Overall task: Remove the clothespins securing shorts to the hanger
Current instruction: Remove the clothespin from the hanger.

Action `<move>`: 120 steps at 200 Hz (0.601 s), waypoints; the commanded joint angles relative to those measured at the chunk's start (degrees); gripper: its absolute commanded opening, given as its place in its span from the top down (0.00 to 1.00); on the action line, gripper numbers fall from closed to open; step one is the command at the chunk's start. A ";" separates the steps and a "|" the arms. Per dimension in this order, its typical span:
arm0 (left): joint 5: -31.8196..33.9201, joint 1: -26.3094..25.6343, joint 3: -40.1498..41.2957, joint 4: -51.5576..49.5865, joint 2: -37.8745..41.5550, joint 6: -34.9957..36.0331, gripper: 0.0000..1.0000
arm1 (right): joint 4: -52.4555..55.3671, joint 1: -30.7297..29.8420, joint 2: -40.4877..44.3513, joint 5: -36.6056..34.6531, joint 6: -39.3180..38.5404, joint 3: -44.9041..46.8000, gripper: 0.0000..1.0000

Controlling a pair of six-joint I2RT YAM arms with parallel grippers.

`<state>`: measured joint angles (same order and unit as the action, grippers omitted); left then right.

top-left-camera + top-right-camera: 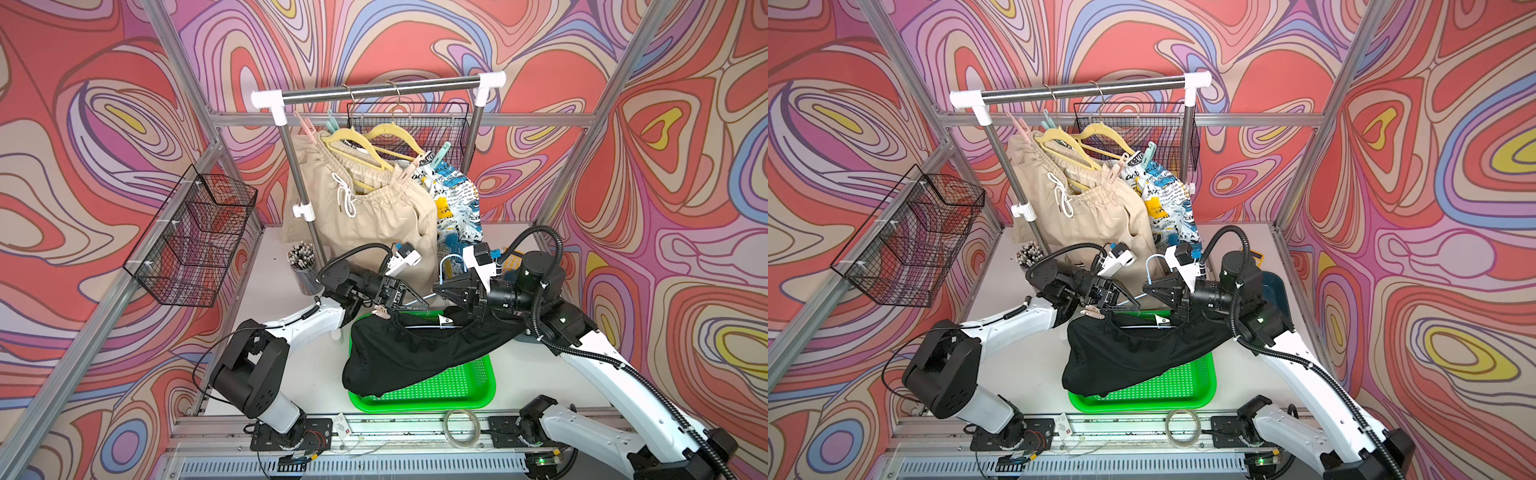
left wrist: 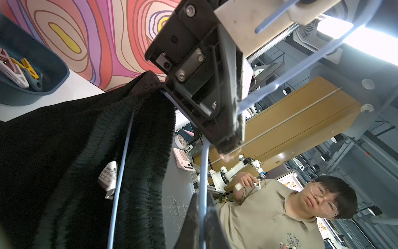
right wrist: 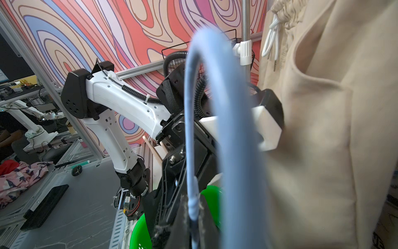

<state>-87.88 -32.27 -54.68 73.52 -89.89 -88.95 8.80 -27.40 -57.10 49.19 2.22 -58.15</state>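
Gripping pale-blue hanger point(image 2: 123, 159) by its wire: left gripper point(image 1: 422, 306) and right gripper point(image 1: 438, 289) both clenched on it. One pink clothespin point(image 1: 381, 311) sits just under left gripper's base, on black shorts point(image 1: 415, 357) — right gripper farther off.

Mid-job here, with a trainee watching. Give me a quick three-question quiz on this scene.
1. True or false: the black shorts are over the green tray.
2. The right gripper is shut on: A) the rack rail, B) the pale blue hanger, C) a drawstring.
3. What colour is the clothespin on the black shorts' waistband?
Key: 1 true; 2 B; 3 pale pink.
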 commanded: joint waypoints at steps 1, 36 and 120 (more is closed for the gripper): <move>0.60 -0.17 -1.44 4.57 1.11 0.00 1.00 | -1.63 0.22 -0.04 -1.51 -0.69 -0.93 1.00; 0.72 -0.07 -1.75 4.62 1.57 -0.02 0.97 | -1.84 0.25 0.14 -3.18 -1.03 -1.33 1.00; 2.36 4.78 -3.39 4.58 2.74 -0.31 0.57 | 2.10 0.28 2.61 -6.28 -3.71 -2.04 1.00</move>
<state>-85.43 -28.82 -55.77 73.58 -89.17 -88.75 11.60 -27.40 -55.64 46.13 0.36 -58.19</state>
